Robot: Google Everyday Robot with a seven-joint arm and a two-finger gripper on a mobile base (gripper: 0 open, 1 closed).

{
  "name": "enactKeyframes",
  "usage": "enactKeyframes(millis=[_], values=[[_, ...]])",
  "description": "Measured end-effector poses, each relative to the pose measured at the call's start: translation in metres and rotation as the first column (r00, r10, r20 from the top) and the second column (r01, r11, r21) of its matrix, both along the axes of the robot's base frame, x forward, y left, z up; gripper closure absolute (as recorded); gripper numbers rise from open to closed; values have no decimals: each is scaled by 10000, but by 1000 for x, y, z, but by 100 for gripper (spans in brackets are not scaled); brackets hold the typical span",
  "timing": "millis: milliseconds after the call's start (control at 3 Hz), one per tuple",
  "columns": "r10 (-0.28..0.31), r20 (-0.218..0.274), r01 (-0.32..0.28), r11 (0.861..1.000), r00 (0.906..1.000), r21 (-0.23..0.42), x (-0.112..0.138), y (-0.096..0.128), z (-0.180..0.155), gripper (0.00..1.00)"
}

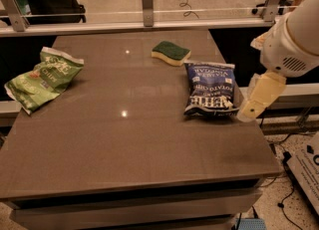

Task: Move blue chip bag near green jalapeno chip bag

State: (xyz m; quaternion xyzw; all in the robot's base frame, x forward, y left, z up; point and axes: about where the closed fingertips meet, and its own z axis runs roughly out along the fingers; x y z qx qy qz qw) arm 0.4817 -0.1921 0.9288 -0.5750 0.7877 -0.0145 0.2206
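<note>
The gripper [258,99] hangs at the right edge of the table [124,144], just beside the blue chip bag [210,88] lying flat there; it is open. The green jalapeno chip bag [44,77] lies well apart on the left side

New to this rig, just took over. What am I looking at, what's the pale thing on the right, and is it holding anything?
This is one camera view, looking down across a brown table. The white shape at right is the robot's single arm. The pale beige piece below it is its gripper, hanging at the table's right edge, just beside the blue chip bag. That bag lies flat on the table, and nothing is held. A green-topped sponge lies behind it. The green jalapeno chip bag lies at the far left.
</note>
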Motion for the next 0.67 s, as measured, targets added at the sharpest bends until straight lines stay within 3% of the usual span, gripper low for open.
enactKeyframes(millis=[333, 667], values=[[-69, 367, 44, 9977, 9993, 670, 26, 29, -27, 0], [24, 401, -64, 9951, 9992, 988, 41, 55, -55, 0]])
